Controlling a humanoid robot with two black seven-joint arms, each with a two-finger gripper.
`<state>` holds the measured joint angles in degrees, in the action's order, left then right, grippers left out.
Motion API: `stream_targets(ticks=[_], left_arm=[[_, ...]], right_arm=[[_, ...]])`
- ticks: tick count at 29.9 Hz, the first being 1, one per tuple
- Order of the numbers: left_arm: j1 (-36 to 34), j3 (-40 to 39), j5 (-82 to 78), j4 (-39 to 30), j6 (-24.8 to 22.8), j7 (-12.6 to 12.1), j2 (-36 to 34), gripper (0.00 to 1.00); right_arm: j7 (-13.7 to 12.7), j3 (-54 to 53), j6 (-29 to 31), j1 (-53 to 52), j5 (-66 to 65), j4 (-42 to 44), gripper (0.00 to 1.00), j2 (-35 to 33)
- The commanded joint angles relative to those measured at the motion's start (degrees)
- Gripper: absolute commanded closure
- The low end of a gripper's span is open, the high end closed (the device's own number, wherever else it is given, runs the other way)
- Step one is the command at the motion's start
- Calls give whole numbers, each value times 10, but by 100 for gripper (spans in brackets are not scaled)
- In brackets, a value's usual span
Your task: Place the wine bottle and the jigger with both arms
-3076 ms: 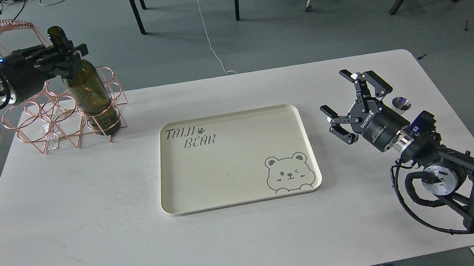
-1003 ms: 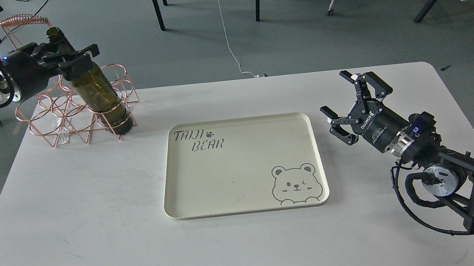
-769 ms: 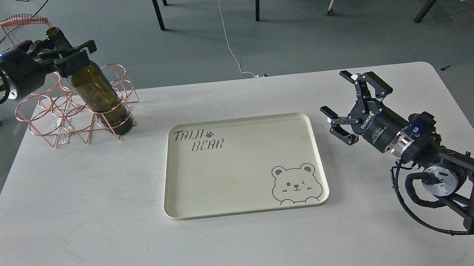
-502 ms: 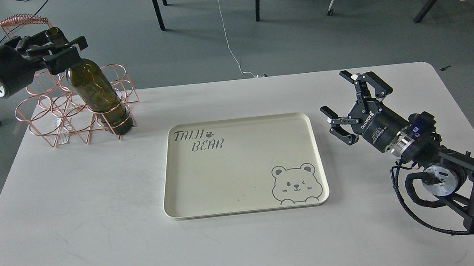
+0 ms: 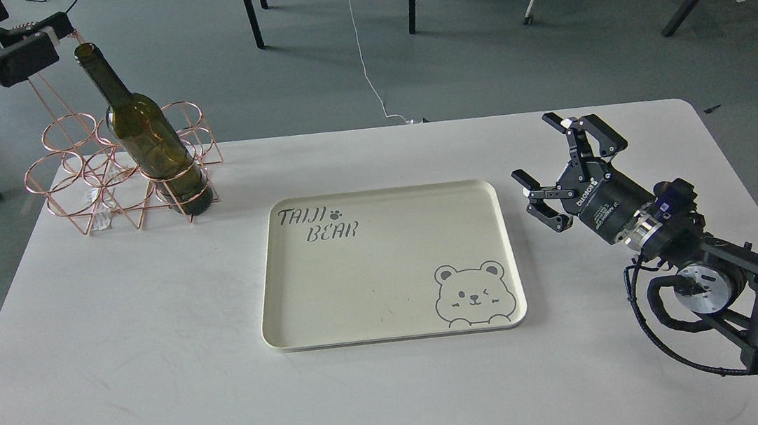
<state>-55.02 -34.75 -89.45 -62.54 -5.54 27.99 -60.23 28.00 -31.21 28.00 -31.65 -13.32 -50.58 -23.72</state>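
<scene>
Head view: our wine bottle (image 5: 149,134) stands in the near right ring of the copper wire rack (image 5: 100,175) at the upper left of the frame, on the far left part of the white bench (image 5: 154,349), its neck leaning toward the upper left. Our left gripper (image 5: 16,43) sits at the top left corner of the frame, just left of the bottle mouth and apart from it; its fingers (image 5: 21,58) are released and carry nothing, the glass standing free between rack and air. Our right gripper (image 5: 568,164) hovers over the bench at the right of the frame, just right of the cream tray (image 5: 392,334), fingers spread wide and grasping nothing. That tray lies flat at the centre of the bench, printed "TAIJI BEAR" at its upper left and with a bear face at its lower right. We cannot find the jigger anywhere in this view. Black chair and table legs cross the grey floor (image 5: 546,61) beyond the bench.
</scene>
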Motion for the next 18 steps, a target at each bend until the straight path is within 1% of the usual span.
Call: stream_targets(ticks=[1, 5, 9, 11, 13, 18], left_arm=[[1, -28, 115, -96, -3, 0, -36, 2], [4, -33, 279, -197, -2, 0, -50, 2], [6, -33, 441, -257, -3, 0, -48, 2], [7, -33, 500, -273, -3, 0, -45, 2], [12, -33, 545, -285, -3, 0, -39, 2], [73, -42, 573, -293, -3, 0, 8, 2]], right_arm=[[0, -1, 0, 0, 0, -4, 1, 1], [0, -2, 0, -3, 0, -15, 1, 0], [0, -16, 0, -5, 0, -32, 1, -7], [0, -30, 0, -6, 0, -47, 1, -10], [0, -40, 0, -5, 0, -64, 1, -26], [0, -61, 0, -3, 0, -99, 1, -62]])
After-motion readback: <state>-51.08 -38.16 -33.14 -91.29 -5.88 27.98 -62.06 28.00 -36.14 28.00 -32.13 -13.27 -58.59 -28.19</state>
